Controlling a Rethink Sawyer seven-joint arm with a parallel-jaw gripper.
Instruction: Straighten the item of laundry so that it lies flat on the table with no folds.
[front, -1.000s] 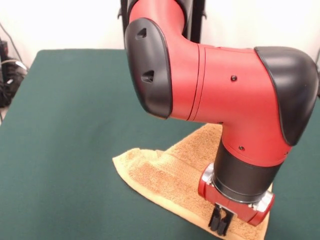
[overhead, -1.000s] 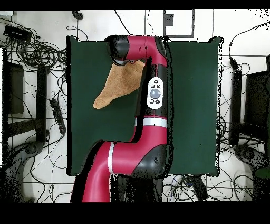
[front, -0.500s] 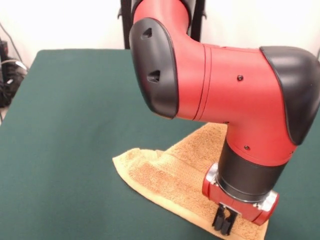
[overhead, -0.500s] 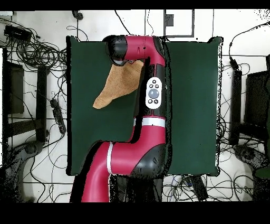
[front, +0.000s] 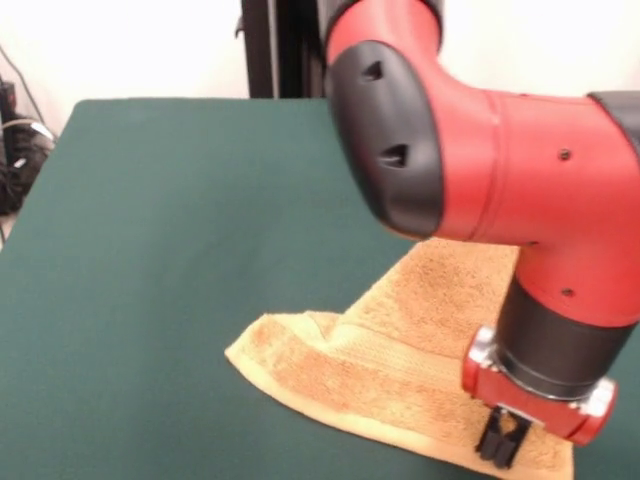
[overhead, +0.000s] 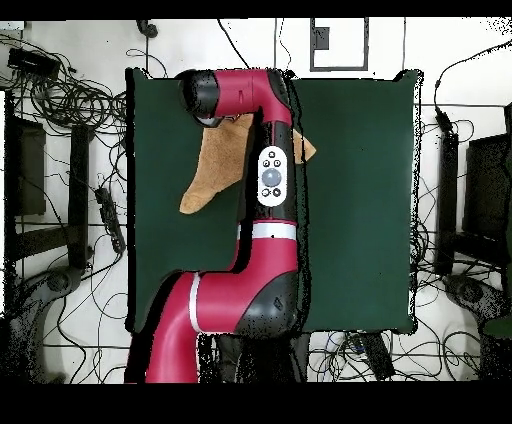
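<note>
Table (front: 150, 220): large, covered in dark green felt-like cloth, bare across about its left third in the front view. Hand towel (front: 380, 370): orange-tan terry, lying on the near right part of the table; its leftmost corner is a blunt point, and from there the near edge runs right toward the gripper while the other edge climbs toward the far right under the arm. A raised ridge crosses the cloth just right of that corner, and a doubled layer shows along the near edge, so the towel is judged folded over itself and not yet flat. A woven band is faintly visible along the ridge; no tag can be made out. Arm (front: 480, 170): red and black, reaching down from above over the towel's right part and hiding much of it. Gripper (front: 498, 438): black fingers pointing down at the towel's near right corner, closed together on a pinch of terry, apparently to pull that corner outward and draw the fold open. In the overhead view the towel (overhead: 215, 165) lies near the table's far edge, partly under the arm, with a small part showing on the arm's other side.
</note>
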